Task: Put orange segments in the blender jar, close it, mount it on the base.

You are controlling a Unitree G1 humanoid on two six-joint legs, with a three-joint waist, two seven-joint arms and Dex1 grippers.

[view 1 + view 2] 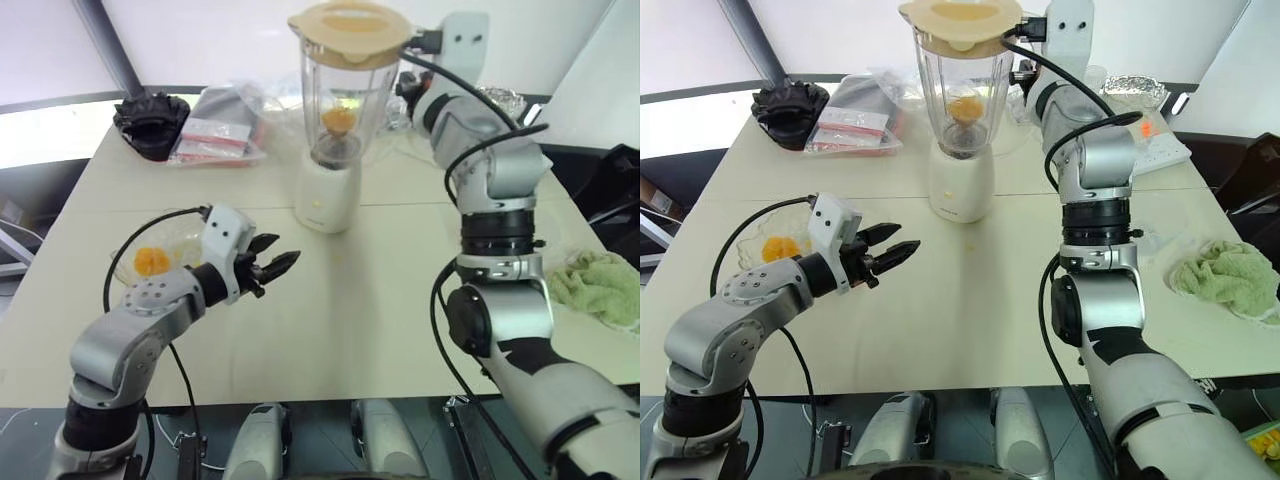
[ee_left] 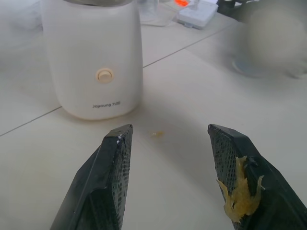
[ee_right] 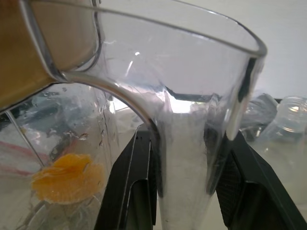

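Black fingers [image 3: 139, 191] of the right gripper [image 3: 184, 187] close on both sides of the blender jar's [image 1: 345, 100] clear handle, gripping it. That jar stands mounted on the base [image 1: 327, 195] with its cream lid [image 1: 350, 32] on and orange segments [image 1: 338, 120] inside. At seven o'clock from the base, the left gripper [image 1: 272, 265] hovers half open, holding nothing, pulp stuck to one finger [image 2: 242, 191]. More fruit [image 1: 152, 261] lies in a clear dish [image 1: 185, 240] at nine o'clock from it.
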